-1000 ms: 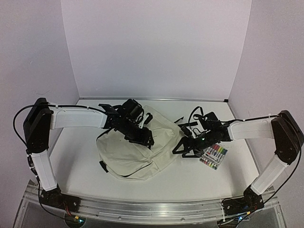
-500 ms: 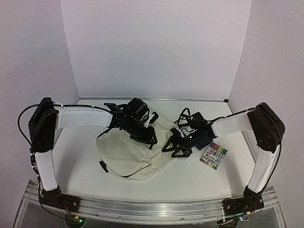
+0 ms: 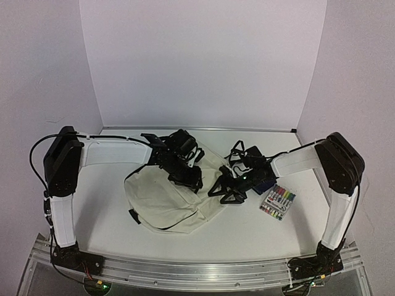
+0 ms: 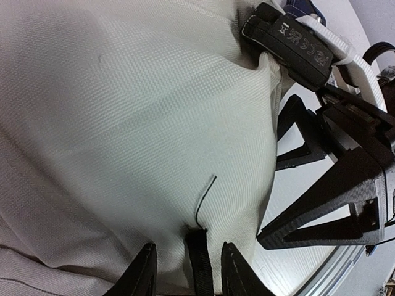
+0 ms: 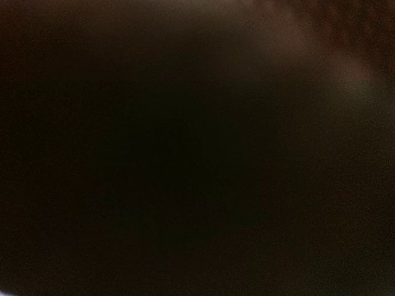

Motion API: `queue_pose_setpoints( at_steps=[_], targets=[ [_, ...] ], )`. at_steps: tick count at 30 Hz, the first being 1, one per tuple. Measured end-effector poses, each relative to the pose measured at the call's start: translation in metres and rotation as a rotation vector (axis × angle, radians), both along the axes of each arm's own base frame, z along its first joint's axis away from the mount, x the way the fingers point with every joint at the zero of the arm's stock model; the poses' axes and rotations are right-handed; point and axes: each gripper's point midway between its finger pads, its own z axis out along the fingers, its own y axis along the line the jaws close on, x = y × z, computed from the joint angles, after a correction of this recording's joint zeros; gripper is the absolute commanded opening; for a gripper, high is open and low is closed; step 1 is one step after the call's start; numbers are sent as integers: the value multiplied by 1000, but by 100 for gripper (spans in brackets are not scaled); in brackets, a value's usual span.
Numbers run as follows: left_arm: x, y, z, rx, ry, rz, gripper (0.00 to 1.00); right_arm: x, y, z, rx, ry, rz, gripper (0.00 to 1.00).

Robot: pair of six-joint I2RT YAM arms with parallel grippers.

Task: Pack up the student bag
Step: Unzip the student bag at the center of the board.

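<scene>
From above, the student bag [image 3: 163, 200] lies flat in the middle of the worktop [image 3: 247, 231], its long axis running roughly from near-left to far-right. The left hand [image 3: 188, 180] sits on its far upper part and the right hand [image 3: 227, 192] at its right edge, so both are at the bag, with the left further over the cloth. A pack of markers [image 3: 278, 203] lies just beyond the right hand. In the left wrist view, cream cloth of the student bag [image 4: 123, 123] fills the picture. The left hand [image 4: 187, 271] is narrowly parted, its fingers straddling a black tab [image 4: 197, 259] with a gap on each side, so it is not yet pinched. The right hand [image 4: 268, 202] is spread wide beside the bag's edge, holding nothing. The right wrist view is dark throughout and shows nothing.
</scene>
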Motion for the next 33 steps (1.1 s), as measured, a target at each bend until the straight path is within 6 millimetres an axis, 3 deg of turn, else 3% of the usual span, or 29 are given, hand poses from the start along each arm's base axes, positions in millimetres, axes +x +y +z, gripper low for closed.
queue_pose_setpoints(
  at_steps=[4, 12, 22, 33],
  targets=[
    [0, -6, -7, 27, 0, -5, 31, 1, 1, -1, 1, -1, -1, 82],
    [2, -5, -14, 85, -17, 7, 1, 3, 0, -4, -14, -15, -2, 79],
    [18, 17, -16, 151, -57, 99, 0, 11, -2, -11, -79, -80, 3, 80],
    [65, 81, 3, 59, -28, 271, 0, 19, 0, -14, -136, -162, 22, 83]
  ],
)
